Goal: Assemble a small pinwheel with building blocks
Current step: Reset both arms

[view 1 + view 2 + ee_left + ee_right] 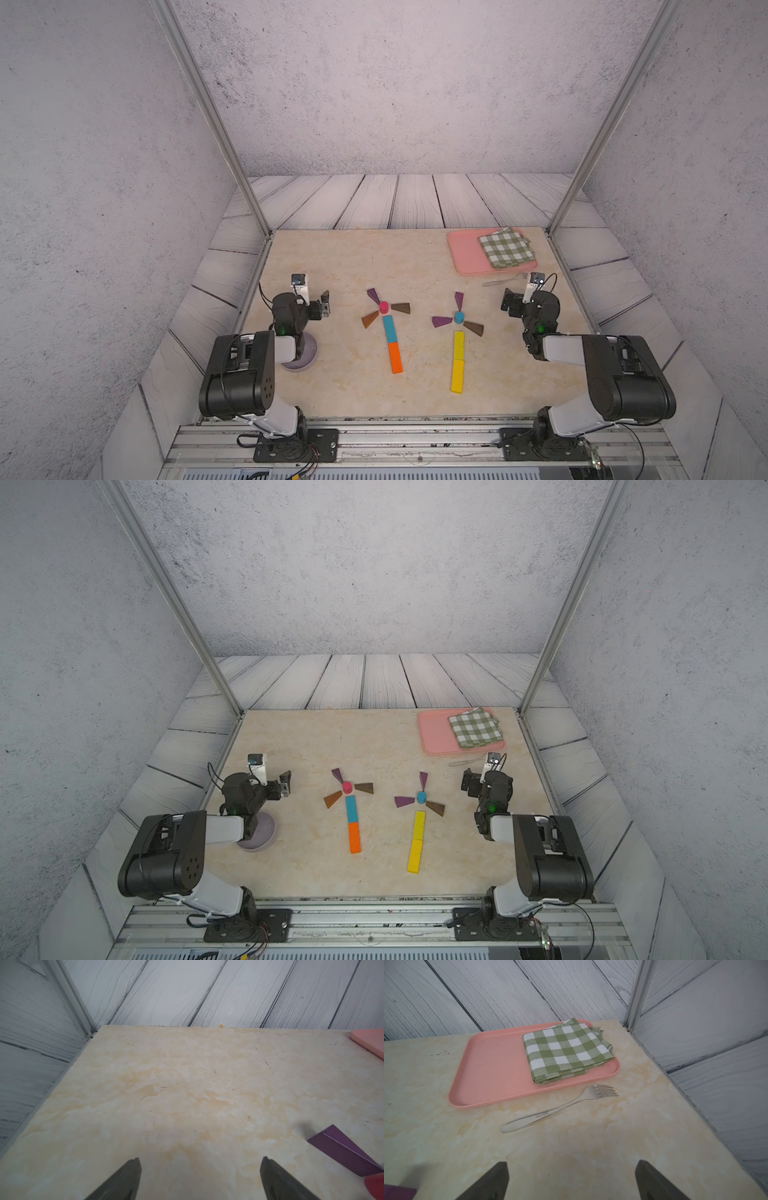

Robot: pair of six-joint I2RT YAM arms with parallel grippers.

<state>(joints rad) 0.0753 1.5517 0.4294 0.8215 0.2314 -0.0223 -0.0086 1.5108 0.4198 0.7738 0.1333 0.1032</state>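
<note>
Nearest me on the cream marbled tabletop (pixel 415 257), two yellow painted bars (pixel 457 376) lie end to end as one stem. The orange bar (pixel 395 357) and teal bar (pixel 389 328) form another. Beyond them, a blue short cylinder (pixel 459 317) and a pink short cylinder (pixel 383 307) each carry three purple and brown wedges (pixel 441 321). I judge both pinwheels essentially built, perhaps lacking a fourth blade. My left gripper (pixel 199 1165) and right gripper (pixel 572 1167) hang spread wide and empty, flanking the blocks and touching none.
</note>
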